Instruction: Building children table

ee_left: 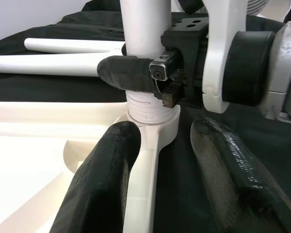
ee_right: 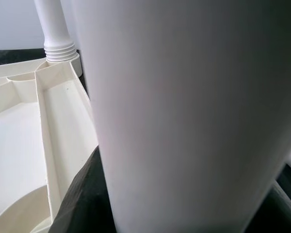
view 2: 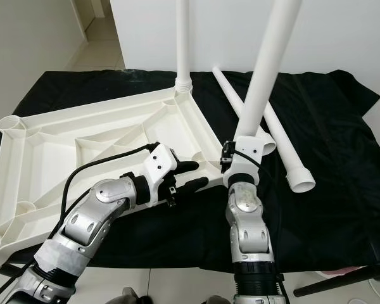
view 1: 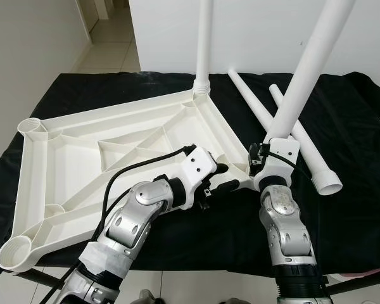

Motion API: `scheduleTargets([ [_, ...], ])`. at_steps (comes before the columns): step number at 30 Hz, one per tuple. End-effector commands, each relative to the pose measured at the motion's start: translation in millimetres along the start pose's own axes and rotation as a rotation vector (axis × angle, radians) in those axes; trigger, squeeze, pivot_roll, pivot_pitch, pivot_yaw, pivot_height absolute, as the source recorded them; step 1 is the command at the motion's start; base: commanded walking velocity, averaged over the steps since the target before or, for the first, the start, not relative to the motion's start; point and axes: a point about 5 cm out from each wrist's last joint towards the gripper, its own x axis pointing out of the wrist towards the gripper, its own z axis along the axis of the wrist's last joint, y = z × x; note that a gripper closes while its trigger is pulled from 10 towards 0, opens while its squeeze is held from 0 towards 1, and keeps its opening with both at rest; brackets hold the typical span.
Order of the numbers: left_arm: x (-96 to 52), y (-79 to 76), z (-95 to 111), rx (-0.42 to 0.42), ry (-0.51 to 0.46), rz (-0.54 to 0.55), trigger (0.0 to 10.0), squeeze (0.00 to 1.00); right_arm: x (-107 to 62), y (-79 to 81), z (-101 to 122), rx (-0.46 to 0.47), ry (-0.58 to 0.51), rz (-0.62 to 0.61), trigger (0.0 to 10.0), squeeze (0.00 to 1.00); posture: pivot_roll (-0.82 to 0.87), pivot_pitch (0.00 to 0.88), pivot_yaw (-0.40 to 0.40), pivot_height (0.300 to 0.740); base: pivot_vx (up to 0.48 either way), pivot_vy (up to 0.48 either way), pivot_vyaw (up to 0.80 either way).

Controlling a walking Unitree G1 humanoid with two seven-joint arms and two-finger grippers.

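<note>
Black cloth covers the table (view 1: 342,114); white wall behind, tiled floor at 11 o'clock.

Right tool (view 1: 264,151) is clamped on a leg (view 1: 304,82), low down near its threaded end. The leg leans toward 1 o'clock, its foot seated in or just entering the corner socket (ee_left: 155,127) of the tabletop (view 1: 82,158). Left wrist view shows threads still exposed above the socket rim.

Left tool (view 1: 227,177) lies at 9 o'clock of that corner, fingers (ee_left: 106,179) spread wide, one to either side of the tabletop's edge rib and gripping nothing.

The tabletop lies upside down, ribs up. At its 12 o'clock corner a second leg (view 1: 204,38) stands upright, already fitted. Two spare legs (view 1: 291,136) lie on the cloth at 2 o'clock of the right tool.

Risks, as judged:
- The lean may cross-thread or jam the leg if it is turned before being brought upright.
- With the left tool not gripping, twisting force may spin or slide the tabletop on the cloth.
- A swinging leg top could knock the fitted leg.
</note>
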Motion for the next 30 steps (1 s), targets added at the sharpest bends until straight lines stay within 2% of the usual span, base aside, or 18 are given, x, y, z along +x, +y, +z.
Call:
scheduleTargets([
  [1, 0.1, 3.4, 0, 0.011, 0.006, 0.026, 10.0, 0.0, -2.6, 1.0, -2, 0.004, 0.025, -0.014, 10.0, 0.0, -0.14, 0.043, 0.053, 0.74, 0.0, 0.0, 0.0],
  [6, -0.2, 6.4, 0, 0.013, 0.005, 0.034, 10.0, 0.0, -1.1, -0.2, -1, 0.008, 0.027, -0.012, 10.0, 0.0, -0.14, 0.044, 0.052, 0.74, 0.0, 0.0, 0.0],
  [7, -0.2, 7.3, 1, 0.015, 0.004, 0.036, 10.0, 0.0, -0.5, 1.1, 0, 0.018, 0.024, 0.007, 10.0, 1.0, -0.14, 0.044, 0.052, 0.74, 0.0, 0.0, 0.0],
  [10, -0.3, 7.8, 1, 0.016, 0.004, 0.037, 10.0, 0.0, -0.6, 2.1, 0, 0.025, 0.023, 0.017, 10.0, 1.0, -0.14, 0.044, 0.052, 0.74, 0.0, 0.0, 0.0],
  [14, -1.2, 10.0, 1, 0.021, 0.004, 0.042, 10.0, 0.0, 5.9, 5.5, 1, 0.043, 0.032, 0.15, 10.0, 1.0, -0.14, 0.044, 0.052, 0.74, 0.0, 0.0, 0.0],
  [16, -1.3, 10.2, 1, 0.021, 0.004, 0.042, 10.0, 0.0, 6.5, 5.5, 2, 0.046, 0.033, 0.167, 10.0, 1.0, -0.14, 0.044, 0.052, 0.74, 0.0, 0.0, 0.0],
  [23, -2.0, 10.3, 2, 0.022, 0.003, 0.046, 10.0, 0.0, 14.6, -1.8, 7, 0.018, 0.021, 0.277, 10.0, 1.0, -0.14, 0.05, 0.056, 0.74, 0.0, 0.0, 0.0],
  [24, -2.2, 10.5, 2, 0.022, 0.003, 0.047, 10.0, 0.0, 17.1, -3.6, 9, 0.017, 0.02, 0.321, 10.0, 0.0, -0.13, 0.057, 0.054, 0.74, 0.0, 0.0, 0.0],
  [29, -2.2, 10.3, 3, 0.021, 0.001, 0.049, 10.0, 0.0, 22.4, -10.5, 10, -0.002, 0.012, 0.489, 10.0, 0.0, -0.13, 0.058, 0.053, 0.74, 0.0, 0.0, 0.0],
  [30, -2.2, 10.3, 3, 0.021, 0.001, 0.049, 10.0, 0.0, 22.4, -10.5, 10, -0.002, 0.012, 0.489, 10.0, 0.0, -0.13, 0.058, 0.053, 0.74, 0.0, 0.0, 0.0],
])
